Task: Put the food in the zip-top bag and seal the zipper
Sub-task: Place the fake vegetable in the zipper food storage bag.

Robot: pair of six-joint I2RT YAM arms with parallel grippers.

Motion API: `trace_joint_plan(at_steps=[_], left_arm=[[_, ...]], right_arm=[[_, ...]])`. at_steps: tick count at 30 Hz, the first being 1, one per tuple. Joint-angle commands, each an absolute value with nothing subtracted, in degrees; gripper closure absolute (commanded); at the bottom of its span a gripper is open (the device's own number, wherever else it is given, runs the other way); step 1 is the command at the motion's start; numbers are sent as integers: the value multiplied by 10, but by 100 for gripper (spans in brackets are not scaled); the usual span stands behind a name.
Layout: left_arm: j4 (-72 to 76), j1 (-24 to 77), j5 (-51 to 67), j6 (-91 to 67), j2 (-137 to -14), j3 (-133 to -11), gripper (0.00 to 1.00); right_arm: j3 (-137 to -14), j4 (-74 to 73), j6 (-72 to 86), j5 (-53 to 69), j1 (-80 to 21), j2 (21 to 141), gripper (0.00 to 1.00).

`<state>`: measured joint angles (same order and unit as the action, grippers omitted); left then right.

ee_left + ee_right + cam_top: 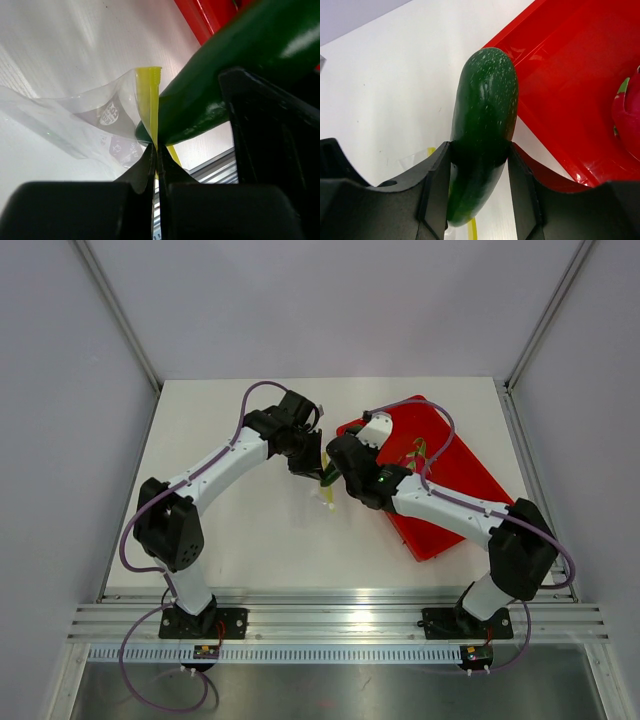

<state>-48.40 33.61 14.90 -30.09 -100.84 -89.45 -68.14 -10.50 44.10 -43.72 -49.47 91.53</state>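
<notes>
Food (482,130): dark green, glossy, finely speckled; long with rounded ends. It is held above the table, just off the left rim of the red tray (560,75).
Right gripper (480,150): flat black fingers clamped on the two sides of the food, near its lower half.
Zip-top bag (85,125): thin clear film, crinkled and curling, with small pale printed marks. It sits just beyond the food on the side away from the red tray.
Zipper (148,100): narrow yellow-green strip, standing upright. The food's blunt tip reaches past it to the side away from the red tray; whether the tip is inside the bag cannot be told.
Left gripper (156,152): black fingers pressed together, pinching the zipper strip between their tips.
Red tray: shiny hard plastic, flat floor, raised rim.
Dragon fruit (627,115): pink skin with a green leaf tip, lying inside the red tray.
Table (230,540): white, matte, under the red tray.
</notes>
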Motion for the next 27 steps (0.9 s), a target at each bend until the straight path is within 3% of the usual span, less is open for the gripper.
trace_joint_plan(at_steps=[1, 20, 27], left_arm=[[-456, 332, 167, -306, -1012, -904, 100], [-432, 325, 204, -326, -1022, -910, 100], [-436, 317, 205, -304, -1026, -901, 100]], right_arm=[[-685, -97, 480, -461, -504, 862, 85], [-674, -115, 534, -381, -519, 930, 87], [-656, -150, 545, -414, -518, 881, 87]])
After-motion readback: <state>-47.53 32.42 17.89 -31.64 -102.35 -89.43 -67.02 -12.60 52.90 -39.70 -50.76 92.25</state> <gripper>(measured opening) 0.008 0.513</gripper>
